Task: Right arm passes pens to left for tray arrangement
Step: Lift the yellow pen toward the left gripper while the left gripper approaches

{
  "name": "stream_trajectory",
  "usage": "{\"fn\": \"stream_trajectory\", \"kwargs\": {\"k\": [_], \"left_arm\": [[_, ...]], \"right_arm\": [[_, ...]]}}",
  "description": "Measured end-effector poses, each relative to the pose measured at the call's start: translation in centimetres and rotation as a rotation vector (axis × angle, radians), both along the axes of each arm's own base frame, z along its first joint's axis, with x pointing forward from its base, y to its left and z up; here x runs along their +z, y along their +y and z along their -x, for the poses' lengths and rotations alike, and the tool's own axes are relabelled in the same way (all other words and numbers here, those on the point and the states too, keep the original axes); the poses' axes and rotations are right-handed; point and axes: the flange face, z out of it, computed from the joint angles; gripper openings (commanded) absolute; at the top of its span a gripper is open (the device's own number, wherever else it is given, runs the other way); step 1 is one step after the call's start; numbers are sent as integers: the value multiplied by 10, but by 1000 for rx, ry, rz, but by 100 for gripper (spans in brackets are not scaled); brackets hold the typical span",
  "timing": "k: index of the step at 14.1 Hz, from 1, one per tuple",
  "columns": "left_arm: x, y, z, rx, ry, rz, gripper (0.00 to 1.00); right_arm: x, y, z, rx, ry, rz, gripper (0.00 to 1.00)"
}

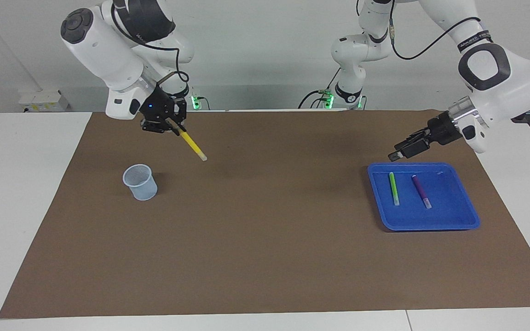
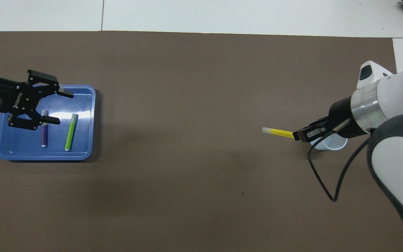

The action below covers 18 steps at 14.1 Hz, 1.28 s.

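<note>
My right gripper [image 1: 176,130] [image 2: 296,135] is shut on one end of the yellow pen [image 1: 192,145] [image 2: 277,132]. It holds the pen slanted in the air over the brown mat, its pale end pointing down and toward the left arm's end. The blue tray [image 1: 449,220] [image 2: 19,152] lies at the left arm's end with the green pen [image 1: 394,188] [image 2: 70,132] and purple pen [image 1: 421,191] [image 2: 44,133] lying side by side in it. My left gripper [image 1: 396,154] [image 2: 61,107] hangs open over the tray, holding nothing.
A small pale-blue translucent cup [image 1: 140,182] [image 2: 329,144] stands upright on the mat at the right arm's end, partly covered by the right gripper in the overhead view. The brown mat [image 1: 265,239] covers most of the white table.
</note>
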Motion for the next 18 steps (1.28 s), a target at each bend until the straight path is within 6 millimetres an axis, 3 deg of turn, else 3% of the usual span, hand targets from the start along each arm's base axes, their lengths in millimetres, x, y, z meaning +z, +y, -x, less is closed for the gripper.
{"fn": "stream_trajectory", "kwargs": {"k": [3, 6, 11, 13, 18], "left_arm": [[-10, -21, 12, 30, 63, 49, 91], [-15, -53, 21, 82, 110, 68, 91], [-18, -113, 35, 192, 106, 75, 91], [-18, -134, 42, 228, 101, 83, 91], [-13, -184, 51, 324, 116, 80, 91]], "right_arm": [[9, 49, 0, -158, -3, -119, 0], [1, 86, 1, -276, -24, -215, 0], [-16, 166, 35, -438, -35, -277, 0], [-15, 183, 44, -506, -35, -340, 0], [-29, 202, 55, -639, -42, -486, 0]]}}
